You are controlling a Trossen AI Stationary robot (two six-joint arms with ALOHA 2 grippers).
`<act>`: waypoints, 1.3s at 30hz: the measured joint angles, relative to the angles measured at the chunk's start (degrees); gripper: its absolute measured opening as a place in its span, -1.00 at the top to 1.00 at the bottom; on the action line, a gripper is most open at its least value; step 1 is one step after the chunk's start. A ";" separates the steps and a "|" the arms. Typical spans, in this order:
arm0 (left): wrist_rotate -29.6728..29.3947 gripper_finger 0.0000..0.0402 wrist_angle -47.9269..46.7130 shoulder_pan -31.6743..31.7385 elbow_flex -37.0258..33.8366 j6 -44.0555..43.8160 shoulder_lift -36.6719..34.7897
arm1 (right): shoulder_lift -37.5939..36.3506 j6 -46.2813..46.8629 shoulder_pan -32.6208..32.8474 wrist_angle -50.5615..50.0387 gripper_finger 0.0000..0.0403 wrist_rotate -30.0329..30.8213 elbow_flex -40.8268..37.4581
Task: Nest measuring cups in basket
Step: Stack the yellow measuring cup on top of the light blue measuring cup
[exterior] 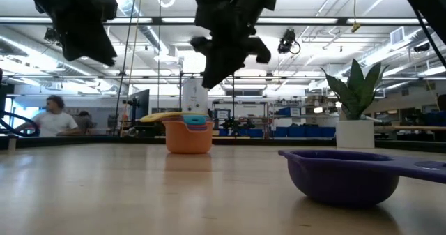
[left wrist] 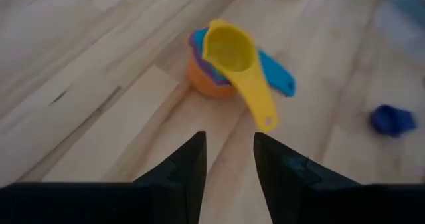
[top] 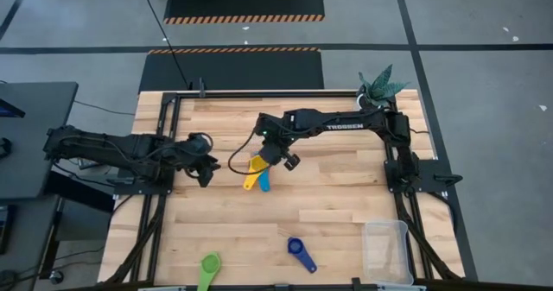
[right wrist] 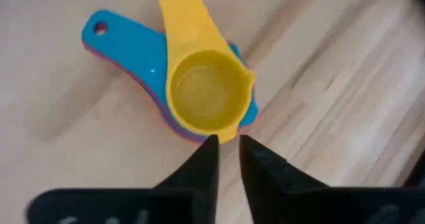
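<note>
My right gripper [right wrist: 227, 159] fingers nearly together, empty, above yellow cup [right wrist: 210, 94] topping nested stack; basket [top: 385, 249] far off; left gripper [left wrist: 228, 159] part open, moving.

We see a yellow cup [right wrist: 211, 94] atop a nested stack: a light blue cup [right wrist: 126, 48] beneath it, a purple-blue rim, and an orange cup [exterior: 188, 137] at the bottom. A dark blue cup [top: 298, 250] and a green cup [top: 209, 265] lie apart on the pale striped wood worktop [top: 328, 205]. The clear basket [top: 386, 250] looks translucent white, and the floor mats [top: 244, 3] carry orange-and-black stripes.
</note>
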 joint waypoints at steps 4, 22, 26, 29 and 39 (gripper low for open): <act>-0.03 0.34 -0.32 0.95 0.00 -0.29 3.60 | -0.14 18.08 -0.02 -2.23 0.95 1.14 0.02; -3.49 0.34 8.41 0.78 -0.08 8.01 24.33 | 0.91 62.03 0.49 -6.71 0.99 2.19 -7.70; -2.31 0.34 14.57 -0.40 -0.03 11.32 27.08 | 0.97 64.53 1.69 -3.43 0.99 0.19 -10.04; -1.17 0.34 17.82 -0.50 -0.02 12.39 29.26 | 0.98 66.47 2.63 2.11 1.00 -2.11 -12.46; 5.05 0.34 25.28 -2.01 -0.02 12.41 35.26 | 0.98 66.99 5.49 6.13 1.00 -2.35 -13.35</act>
